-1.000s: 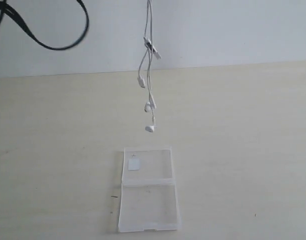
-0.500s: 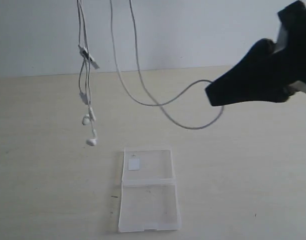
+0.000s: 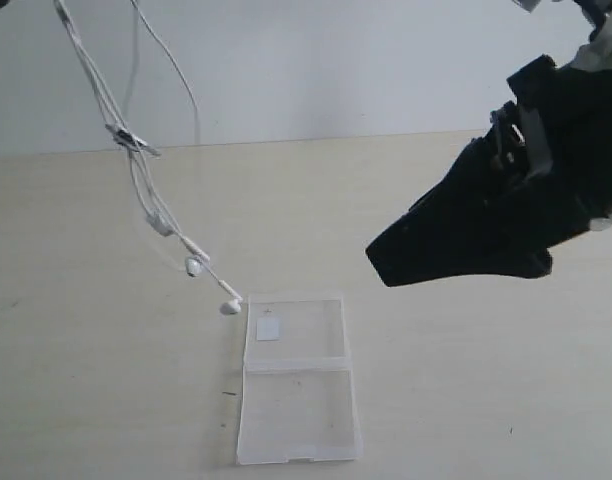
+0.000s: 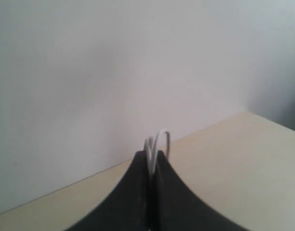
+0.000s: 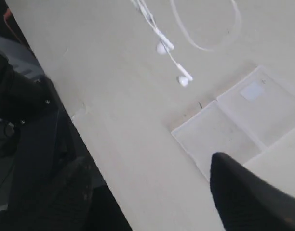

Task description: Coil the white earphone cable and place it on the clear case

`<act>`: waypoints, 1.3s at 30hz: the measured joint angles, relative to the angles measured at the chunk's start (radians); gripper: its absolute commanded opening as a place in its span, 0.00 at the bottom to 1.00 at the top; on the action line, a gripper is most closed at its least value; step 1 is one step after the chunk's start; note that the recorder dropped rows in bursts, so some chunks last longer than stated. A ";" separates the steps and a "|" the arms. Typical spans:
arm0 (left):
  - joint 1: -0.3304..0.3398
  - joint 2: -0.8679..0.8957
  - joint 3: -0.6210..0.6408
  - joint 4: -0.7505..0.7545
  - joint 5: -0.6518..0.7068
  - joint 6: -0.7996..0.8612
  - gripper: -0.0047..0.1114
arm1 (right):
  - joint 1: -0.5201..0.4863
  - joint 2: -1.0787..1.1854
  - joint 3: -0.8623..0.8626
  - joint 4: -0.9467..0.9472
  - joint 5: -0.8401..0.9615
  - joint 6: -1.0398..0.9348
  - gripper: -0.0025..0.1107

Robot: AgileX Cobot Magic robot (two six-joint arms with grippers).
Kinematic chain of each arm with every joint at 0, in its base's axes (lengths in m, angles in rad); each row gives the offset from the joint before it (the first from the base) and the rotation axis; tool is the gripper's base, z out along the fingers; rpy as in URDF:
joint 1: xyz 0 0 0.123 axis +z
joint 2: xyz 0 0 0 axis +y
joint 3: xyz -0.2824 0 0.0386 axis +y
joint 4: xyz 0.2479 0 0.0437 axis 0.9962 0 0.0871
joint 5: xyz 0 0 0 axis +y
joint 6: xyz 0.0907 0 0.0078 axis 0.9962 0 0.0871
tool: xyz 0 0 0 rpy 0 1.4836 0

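Note:
The white earphone cable (image 3: 138, 172) hangs slantwise from beyond the top left of the exterior view. Its inline piece (image 3: 132, 141) sits high, and its two earbuds (image 3: 229, 307) dangle lowest, just off the far left corner of the clear case (image 3: 298, 400). The case lies open and flat on the table, its white label (image 3: 269, 328) on the far half. My left gripper (image 4: 151, 158) is shut on strands of cable (image 4: 159, 140). My right gripper (image 3: 381, 264) hovers above and to the right of the case (image 5: 220, 134), open with nothing between its fingers (image 5: 244, 192). Earbuds (image 5: 183, 81) show there too.
The pale wooden table (image 3: 506, 380) meets a white wall (image 3: 366, 60) behind. In the right wrist view the table's edge (image 5: 80, 115) drops off to dark equipment (image 5: 22, 125) beside it. A free loop of cable (image 5: 220, 41) hangs above the table near the case.
The hanging cable has swung left and tilted, bringing the earbuds down by the case's corner. The loop near the right gripper's tip is gone from there. The right gripper has come lower and further left.

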 measured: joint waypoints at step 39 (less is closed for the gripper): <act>0.000 -0.107 -0.002 -0.656 0.265 0.719 0.04 | 0.180 0.497 -0.008 0.947 -0.211 -1.182 0.63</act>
